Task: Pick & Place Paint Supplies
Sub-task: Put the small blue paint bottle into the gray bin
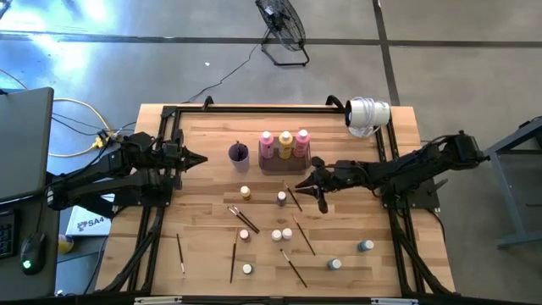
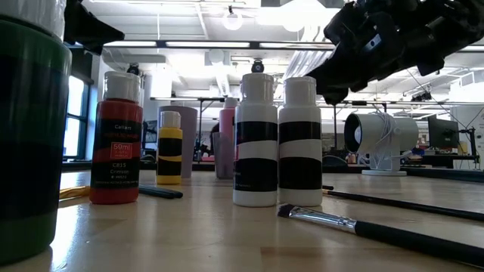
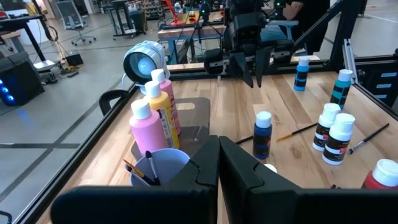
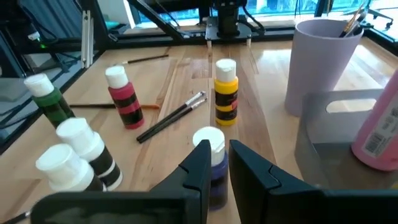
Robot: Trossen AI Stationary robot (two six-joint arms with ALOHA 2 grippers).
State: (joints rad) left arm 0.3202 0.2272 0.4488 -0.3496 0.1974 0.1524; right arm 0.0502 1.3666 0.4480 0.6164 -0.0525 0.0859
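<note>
**Right claw lines up over a small bottle**

The right gripper (image 1: 319, 191) hovers above the purple bottle (image 4: 211, 163), fingers slightly parted and holding nothing (probably squaring up for a grab). White-capped, it stands just beside the tray (image 1: 273, 168). The left gripper (image 1: 200, 158) waits closed near the cup (image 1: 239, 153).

red paint bottle (image 2: 116, 140) label — "50ml", "Crimson" | white box (image 1: 87, 223) — "SA4"

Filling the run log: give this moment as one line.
left gripper: shut, parked at left edge | right gripper: slightly parted above blue bottle | tray: three tall bottles
</note>
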